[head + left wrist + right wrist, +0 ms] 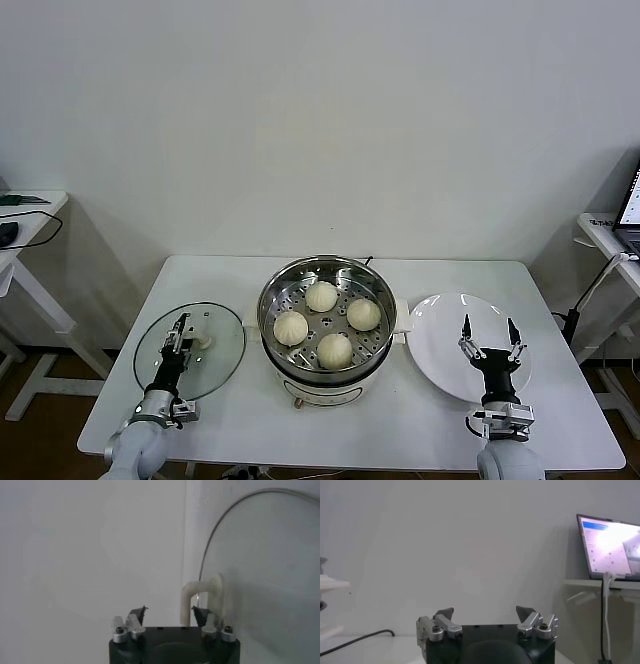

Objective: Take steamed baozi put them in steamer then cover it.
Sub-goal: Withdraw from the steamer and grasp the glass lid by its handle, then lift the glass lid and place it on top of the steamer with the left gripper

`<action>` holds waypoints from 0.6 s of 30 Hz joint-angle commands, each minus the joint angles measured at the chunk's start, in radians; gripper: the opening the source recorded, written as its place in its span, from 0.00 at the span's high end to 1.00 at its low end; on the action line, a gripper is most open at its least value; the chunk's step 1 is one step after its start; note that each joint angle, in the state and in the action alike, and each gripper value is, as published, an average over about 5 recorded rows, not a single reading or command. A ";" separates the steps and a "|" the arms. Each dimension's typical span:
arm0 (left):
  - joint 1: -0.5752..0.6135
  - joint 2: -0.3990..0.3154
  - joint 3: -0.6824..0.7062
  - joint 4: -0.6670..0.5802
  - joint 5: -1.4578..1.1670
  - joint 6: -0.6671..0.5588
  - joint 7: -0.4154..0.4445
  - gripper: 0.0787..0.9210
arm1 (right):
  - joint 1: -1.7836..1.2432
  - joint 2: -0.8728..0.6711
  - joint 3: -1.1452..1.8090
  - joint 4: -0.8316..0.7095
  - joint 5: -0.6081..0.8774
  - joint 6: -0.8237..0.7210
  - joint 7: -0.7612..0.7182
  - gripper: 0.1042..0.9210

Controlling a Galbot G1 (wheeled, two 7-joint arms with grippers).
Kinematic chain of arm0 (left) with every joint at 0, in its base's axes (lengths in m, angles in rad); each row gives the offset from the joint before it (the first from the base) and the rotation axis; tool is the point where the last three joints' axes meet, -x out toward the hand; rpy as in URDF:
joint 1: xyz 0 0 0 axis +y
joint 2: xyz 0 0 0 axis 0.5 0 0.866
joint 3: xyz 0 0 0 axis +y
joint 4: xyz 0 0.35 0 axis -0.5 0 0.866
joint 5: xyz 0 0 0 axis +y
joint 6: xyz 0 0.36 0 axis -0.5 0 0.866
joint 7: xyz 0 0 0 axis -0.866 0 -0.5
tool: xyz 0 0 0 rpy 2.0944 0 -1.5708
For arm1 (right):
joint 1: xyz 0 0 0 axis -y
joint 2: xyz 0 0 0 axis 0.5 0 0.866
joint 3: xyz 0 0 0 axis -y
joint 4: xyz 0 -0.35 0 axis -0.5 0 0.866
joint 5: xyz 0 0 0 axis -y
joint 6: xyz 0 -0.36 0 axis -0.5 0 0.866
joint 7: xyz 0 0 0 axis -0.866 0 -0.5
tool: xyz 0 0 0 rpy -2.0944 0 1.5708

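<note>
All four baozi sit on the perforated tray inside the steamer, which stands mid-table. Loading looks done; covering remains. The glass lid lies flat on the table just left of the steamer, cream handle up.

The left gripper is down at the lid on the side away from the steamer, its fingers straddling the handle. In the left wrist view one finger is right beside the handle loop and the other stands well off, so the fingers are partly open around the handle with no firm pinch visible. The lid is not lifted.

The right gripper hovers over the empty white plate right of the steamer, fingers spread wide, holding nothing. Idle.

Risks from here:
- The handle sits off-centre between the fingers; closing could shove the lid sideways on the table rather than clamp it.
- The handle loop is thin and smooth, and the glass likely heavy. A weak or shallow pinch may let the lid swing or slip during the lift.
- A tilted lid carried toward the steamer could clip the steel rim or the near side handle, or land crooked and not seat.
- Dropped from any height, the glass could crack or squash the buns.
</note>
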 commanded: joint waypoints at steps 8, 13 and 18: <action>-0.014 -0.005 0.007 0.032 -0.019 0.010 0.010 0.70 | -0.004 0.006 -0.002 0.005 -0.011 0.005 0.001 0.12; -0.013 -0.008 0.008 0.028 -0.032 0.006 -0.003 0.84 | -0.003 0.009 -0.004 0.003 -0.016 0.007 0.000 0.12; -0.001 -0.007 -0.011 -0.016 -0.041 -0.004 -0.018 0.86 | -0.002 0.014 -0.007 -0.001 -0.023 0.012 -0.001 0.12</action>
